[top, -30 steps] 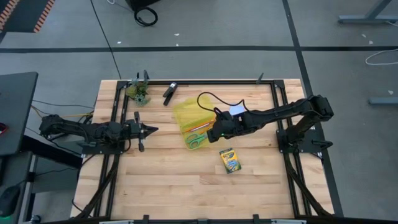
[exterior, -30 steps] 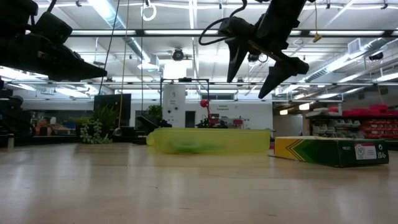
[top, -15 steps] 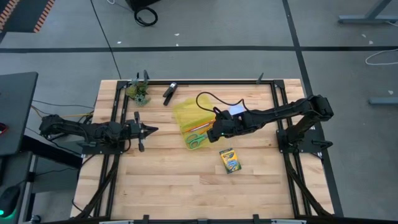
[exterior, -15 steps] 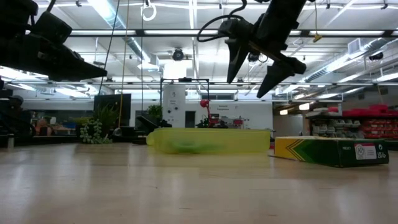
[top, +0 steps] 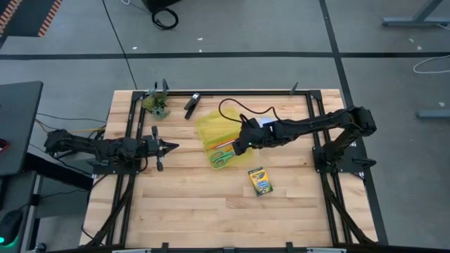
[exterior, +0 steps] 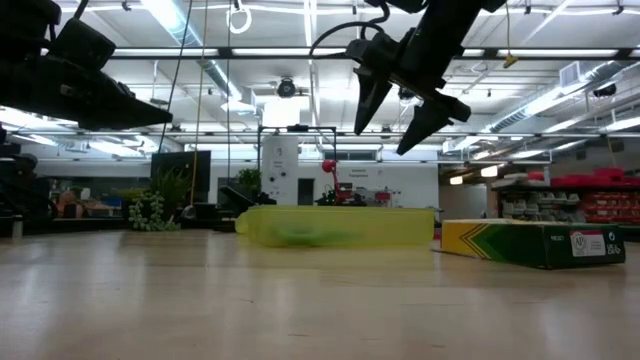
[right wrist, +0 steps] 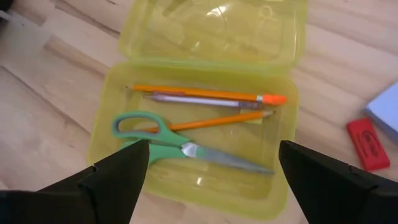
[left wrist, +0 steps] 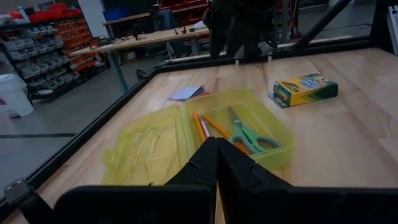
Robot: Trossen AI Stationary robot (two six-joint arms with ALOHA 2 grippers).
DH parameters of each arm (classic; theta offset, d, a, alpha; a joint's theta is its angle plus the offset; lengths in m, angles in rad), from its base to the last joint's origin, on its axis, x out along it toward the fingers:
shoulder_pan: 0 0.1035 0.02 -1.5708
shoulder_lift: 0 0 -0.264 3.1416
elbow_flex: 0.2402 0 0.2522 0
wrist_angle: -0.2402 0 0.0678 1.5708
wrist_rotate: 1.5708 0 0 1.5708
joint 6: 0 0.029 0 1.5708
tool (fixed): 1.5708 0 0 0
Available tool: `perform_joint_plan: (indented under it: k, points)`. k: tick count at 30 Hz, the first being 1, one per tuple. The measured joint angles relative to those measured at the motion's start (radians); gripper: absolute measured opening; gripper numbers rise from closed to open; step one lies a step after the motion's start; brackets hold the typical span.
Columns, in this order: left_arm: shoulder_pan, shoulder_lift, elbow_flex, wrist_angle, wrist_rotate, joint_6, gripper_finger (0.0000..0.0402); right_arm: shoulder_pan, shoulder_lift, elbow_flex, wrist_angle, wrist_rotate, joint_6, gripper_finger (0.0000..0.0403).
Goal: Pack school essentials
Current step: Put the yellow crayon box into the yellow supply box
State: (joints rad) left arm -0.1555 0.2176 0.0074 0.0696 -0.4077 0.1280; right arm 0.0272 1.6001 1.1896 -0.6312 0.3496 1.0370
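Yellow box (right wrist: 199, 124) holding scissors (right wrist: 186, 148), under wide-open, empty right tool (right wrist: 208, 165); left tool (top: 166, 147) shut, empty.

Green-handled scissors (right wrist: 180, 148), two orange pencils (right wrist: 205, 94), purple pen (right wrist: 199, 101) flat in box, red eraser (right wrist: 367, 144) outside

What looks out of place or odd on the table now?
Nothing is spilled or damaged. The crayon box, eraser and notepad lie on the table, outside the open yellow case.
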Motion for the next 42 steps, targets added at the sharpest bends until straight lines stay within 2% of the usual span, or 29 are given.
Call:
perform_joint_plan:
  k: [5,17,24,34,42]
  points:
    - [0.000,0.000,0.000,0.001,-0.037,0.000,0.0020,-0.007,0.000,0.000,0.008,0.000,-0.046,0.0367]
    - [0.001,0.000,0.000,0.005,-0.042,0.002,0.0010,-0.008,0.000,0.000,0.034,0.037,-0.166,0.0367]
    - [0.001,0.000,0.000,0.007,-0.044,0.015,0.0020,-0.014,0.000,-0.001,0.075,0.046,-0.236,0.0367]
    - [0.001,0.000,0.000,0.007,-0.044,0.015,0.0011,0.017,0.000,-0.002,0.069,0.037,-0.204,0.0367]
    - [0.001,0.000,0.000,0.007,-0.044,0.015,0.0019,0.037,0.000,-0.002,-0.024,0.069,-0.192,0.0367]
